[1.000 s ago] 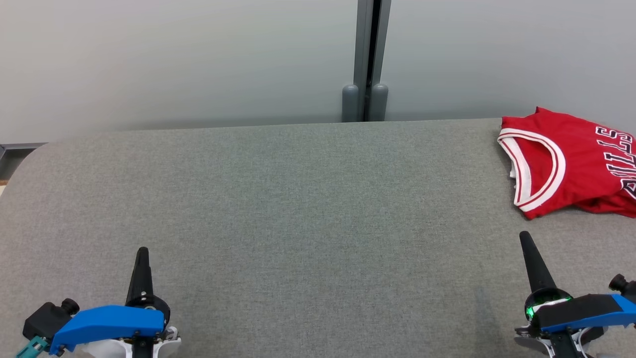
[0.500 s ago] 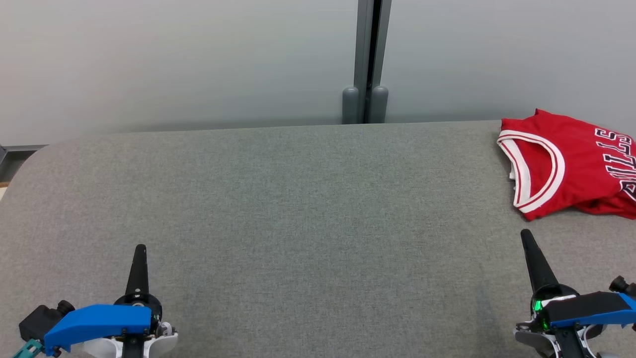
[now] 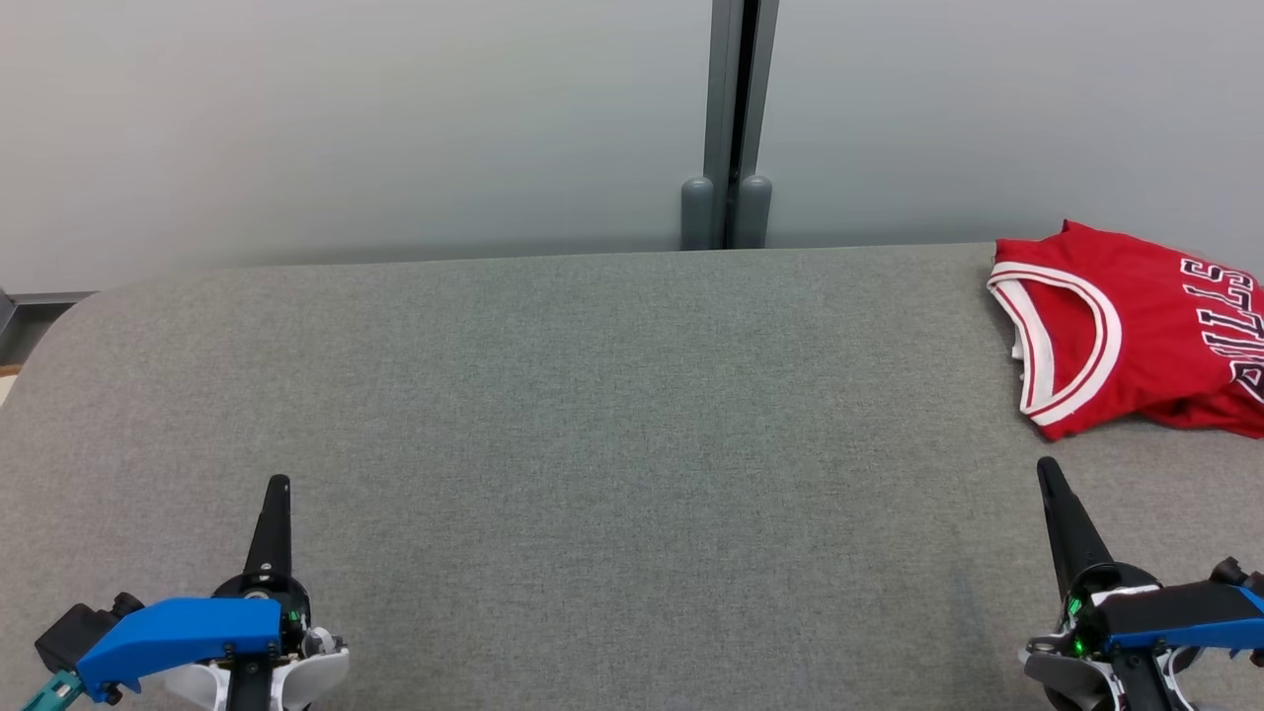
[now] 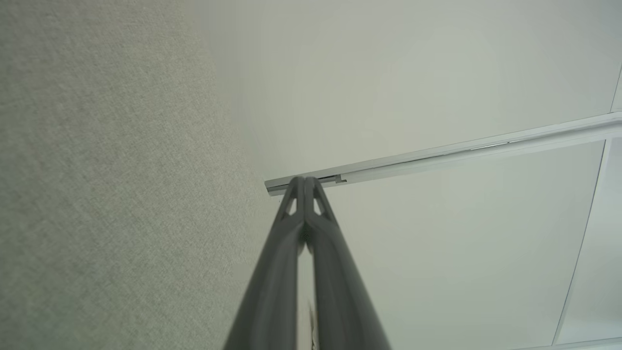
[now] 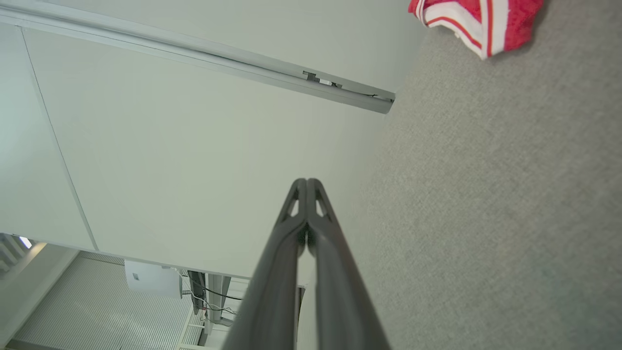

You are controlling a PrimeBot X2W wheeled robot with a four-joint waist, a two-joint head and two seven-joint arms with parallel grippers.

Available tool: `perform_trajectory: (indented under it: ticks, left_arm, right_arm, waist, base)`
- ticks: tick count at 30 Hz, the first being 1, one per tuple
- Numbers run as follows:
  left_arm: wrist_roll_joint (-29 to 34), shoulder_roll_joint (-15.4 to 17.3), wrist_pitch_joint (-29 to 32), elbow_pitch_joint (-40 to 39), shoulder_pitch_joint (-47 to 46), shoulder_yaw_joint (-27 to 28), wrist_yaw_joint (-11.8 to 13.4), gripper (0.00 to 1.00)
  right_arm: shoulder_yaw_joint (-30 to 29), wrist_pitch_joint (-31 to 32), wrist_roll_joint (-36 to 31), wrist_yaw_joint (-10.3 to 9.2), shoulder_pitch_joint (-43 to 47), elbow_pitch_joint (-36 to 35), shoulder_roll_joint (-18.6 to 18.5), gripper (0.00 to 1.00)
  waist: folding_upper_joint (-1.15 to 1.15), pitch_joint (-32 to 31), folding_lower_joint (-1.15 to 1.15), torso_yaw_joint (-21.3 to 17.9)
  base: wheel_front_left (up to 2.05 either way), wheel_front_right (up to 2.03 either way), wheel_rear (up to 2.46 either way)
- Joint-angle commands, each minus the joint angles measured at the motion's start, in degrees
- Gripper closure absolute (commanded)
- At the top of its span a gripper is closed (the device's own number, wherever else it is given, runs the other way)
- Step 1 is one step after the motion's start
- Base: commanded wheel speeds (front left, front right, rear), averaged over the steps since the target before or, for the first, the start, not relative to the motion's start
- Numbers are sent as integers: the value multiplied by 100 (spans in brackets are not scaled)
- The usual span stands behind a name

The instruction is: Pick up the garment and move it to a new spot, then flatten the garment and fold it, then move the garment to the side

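Both wrist housings sit at about the same height in the head view as a second ago. The left one has slid a little outward. The table's back edge and the garment have dropped a touch together, so part of that shift is the camera's, not the things'. Garment itself: no change in shape or fold.

Grey fabric-covered table, broad, with pale wall panels behind it.

Red garment, a jersey with white-trimmed openings and black lettering outlined in white. It lies at the table's far right, close to the back edge, and runs out of the head view on the right. It looks loosely folded rather than spread flat.

Left gripper, low left, fingers pressed together, holding nothing, well apart from the cloth. Right gripper, low right, fingers likewise pressed together and empty, near the jersey's front corner but not touching it.

Judgement: either the garment is already set aside, or the pick is yet to come. I cannot tell which.

Risks if a pick follows:
- Closed fingers would shove the cloth instead of taking it.
- A shove toward the right could slide it toward the table's side.
- A pinch on the top layer alone would pull the folds open.
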Motion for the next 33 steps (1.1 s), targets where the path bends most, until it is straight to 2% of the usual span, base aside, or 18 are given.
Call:
perform_trajectory:
  ticks: [1, 33]
  left_arm:
    - [-141, 0, 46, -49, -101, 43, -43, 100]
    - [-1406, -3, 377, -36, -184, 171, -148, 100]
  right_arm:
    - [-20, 39, 159, 2, -119, 6, -25, 100]
    - [-78, 198, 1449, 2, -205, 228, -17, 100]
  waist:
    - [0, -4, 0, 0]
    - [0, -83, -1, 9]
  base:
    - [0, 0, 0]
    - [0, 0, 0]
